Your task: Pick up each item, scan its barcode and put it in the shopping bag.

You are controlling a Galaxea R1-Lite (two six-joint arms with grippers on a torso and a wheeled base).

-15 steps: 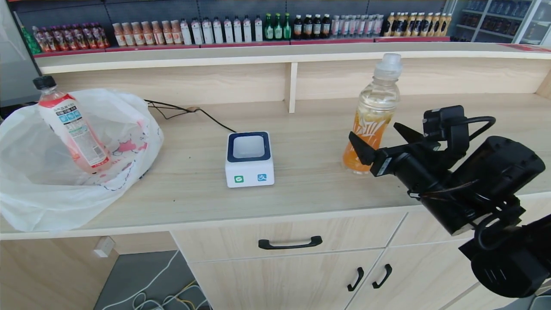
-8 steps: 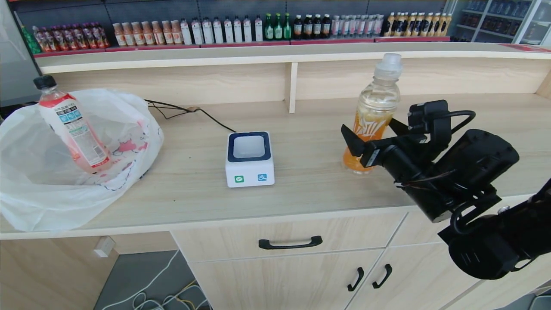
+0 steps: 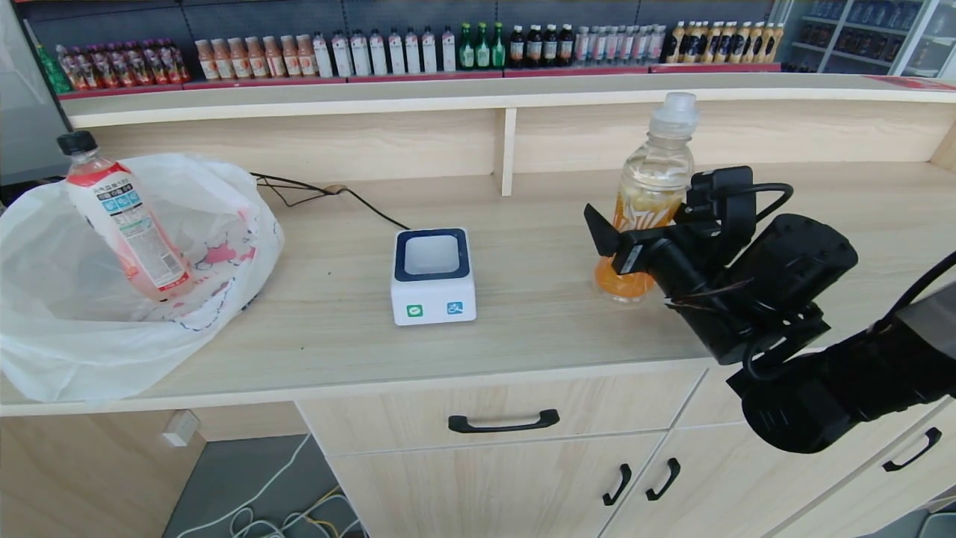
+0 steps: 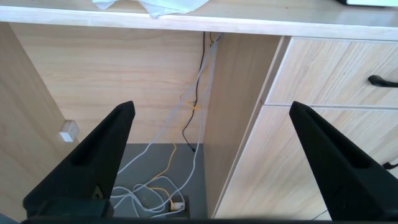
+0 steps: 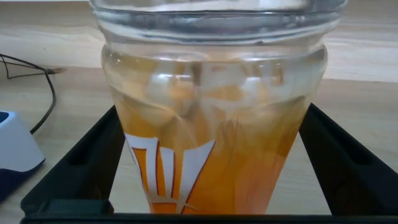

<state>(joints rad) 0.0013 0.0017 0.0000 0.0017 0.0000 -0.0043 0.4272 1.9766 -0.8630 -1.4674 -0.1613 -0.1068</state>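
Note:
An orange drink bottle [image 3: 648, 202] with a clear cap stands upright on the counter's right side. My right gripper [image 3: 641, 224] is open, with one finger [image 3: 599, 229] on each side of the bottle's lower half. In the right wrist view the bottle [image 5: 211, 124] sits between the two black fingers [image 5: 74, 168], with a small gap on both sides. A pink drink bottle [image 3: 123, 217] leans inside the white shopping bag [image 3: 45, 321] at the left. The white and blue scanner [image 3: 433, 276] sits mid-counter. My left gripper [image 4: 211, 149] is open, above counter height, facing the cabinet.
A black cable [image 3: 328, 193] runs from the scanner toward the back wall. A raised shelf [image 3: 508, 97] backs the counter. Drawers and doors with black handles [image 3: 503, 422] lie below the counter edge. Loose cables [image 4: 168, 186] lie on the floor under the counter.
My right gripper has moved forward and left. Its open fingers went from just right of the orange bottle to either side of it. The bottle, bag and scanner have not moved.

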